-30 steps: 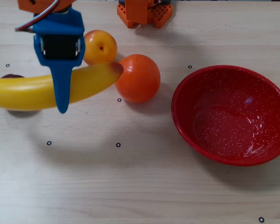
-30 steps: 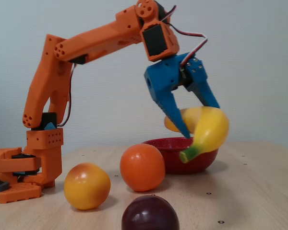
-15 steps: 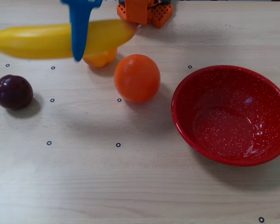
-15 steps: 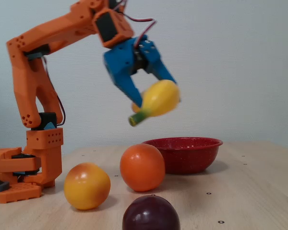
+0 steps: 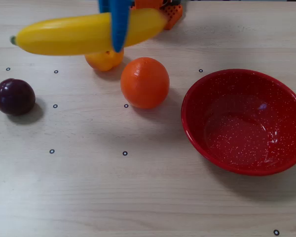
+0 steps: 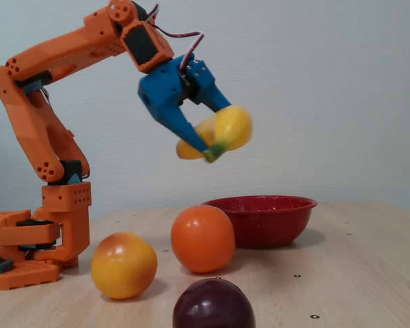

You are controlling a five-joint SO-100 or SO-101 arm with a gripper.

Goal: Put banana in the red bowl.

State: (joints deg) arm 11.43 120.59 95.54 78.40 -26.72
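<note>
While I am watching the feeds, the blue tool (image 6: 208, 140) is carrying the banana (image 5: 86, 34) high above the bench (image 5: 138, 197), its fingers closed across the middle of the fruit. Compared with a second ago the arm is pulling back toward its orange base (image 6: 27, 253) and lifting: in the overhead view the banana was low and left of the orange (image 5: 144, 82), and now it is riding near the top edge, over the yellow-orange peach (image 5: 104, 59) (which it is partly hiding). Over the last half second it is also sliding rightward. In the fixed view the banana is blurring slightly, so I judge the swing is in progress. The red bowl (image 5: 244, 121) is sitting empty, well apart to the right in the overhead view. The dark plum (image 5: 14, 97) is now uncovered. So the lift looks done, and I am expecting the transfer toward the bowl next.
</note>
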